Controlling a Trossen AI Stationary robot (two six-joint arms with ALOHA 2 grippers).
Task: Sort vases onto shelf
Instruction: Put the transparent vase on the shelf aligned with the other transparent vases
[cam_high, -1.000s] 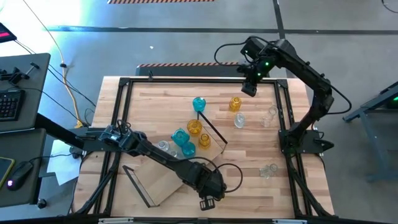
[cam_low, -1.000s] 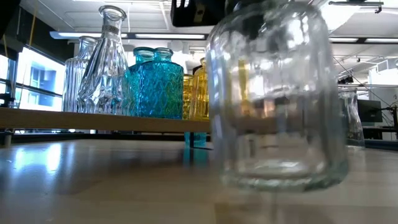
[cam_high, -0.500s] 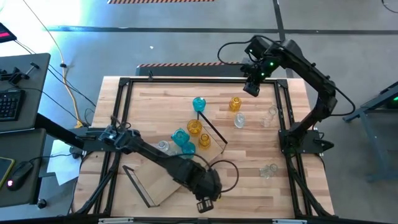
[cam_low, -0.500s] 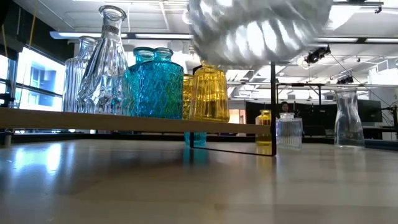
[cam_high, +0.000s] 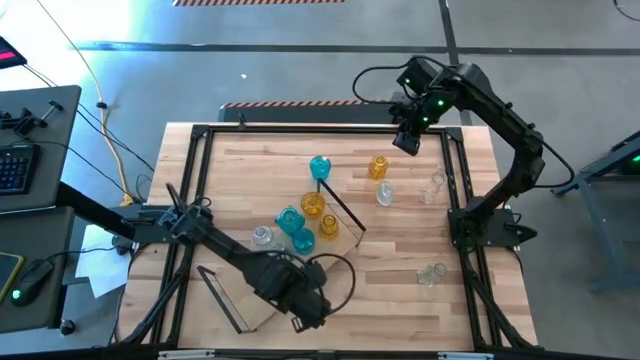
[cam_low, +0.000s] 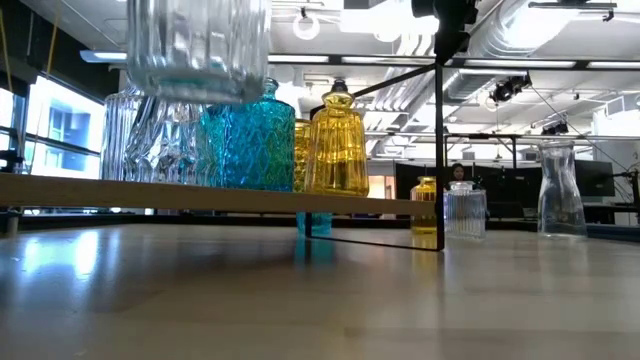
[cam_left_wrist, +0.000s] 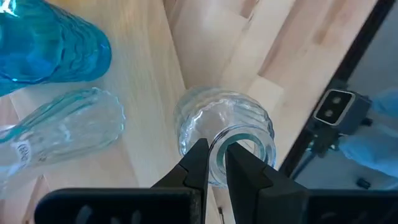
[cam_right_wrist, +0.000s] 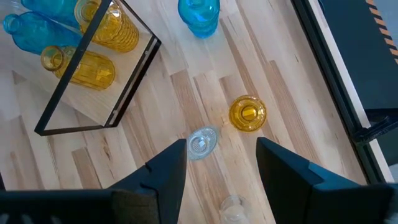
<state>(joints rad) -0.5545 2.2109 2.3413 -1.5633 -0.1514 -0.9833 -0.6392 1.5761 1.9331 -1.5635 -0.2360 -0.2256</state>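
Observation:
My left gripper (cam_high: 308, 320) hangs near the table's front edge, shut on a clear ribbed vase (cam_left_wrist: 227, 127) that floats above the shelf board (cam_low: 200, 197) at the low view's upper left (cam_low: 200, 50). The shelf (cam_high: 250, 290) lies slantwise on the table. It carries teal vases (cam_high: 295, 228), yellow vases (cam_high: 313, 205) and clear vases (cam_high: 263, 236), each standing on its base. My right gripper (cam_high: 405, 140) stays open, high over the far right, above a yellow vase (cam_right_wrist: 247, 114) and a clear vase (cam_right_wrist: 202, 142) standing on the tabletop. My left gripper pinches the rim of the clear vase's mouth (cam_left_wrist: 219, 144). One finger (cam_left_wrist: 242, 168) is inside the opening and the other (cam_left_wrist: 198, 163) is outside the neck. The fingers come from above, pointing steeply down. The vase hangs upright below them, lifted clear of table and shelf.
A teal vase (cam_high: 320, 167) and clear vases (cam_high: 435, 185) (cam_high: 432, 273) stand loose on the tabletop right of the shelf. Black wire frames (cam_low: 440, 150) rise at the shelf's ends. A black frame (cam_high: 195, 160) rims the table. Bare wood lies along the front right.
My left gripper has risen and gone toward the table's left along the front edge, rolling its wrist, still shut on the clear vase. The vase has been lifted from table height to above the shelf's vases and has moved left in the low view.

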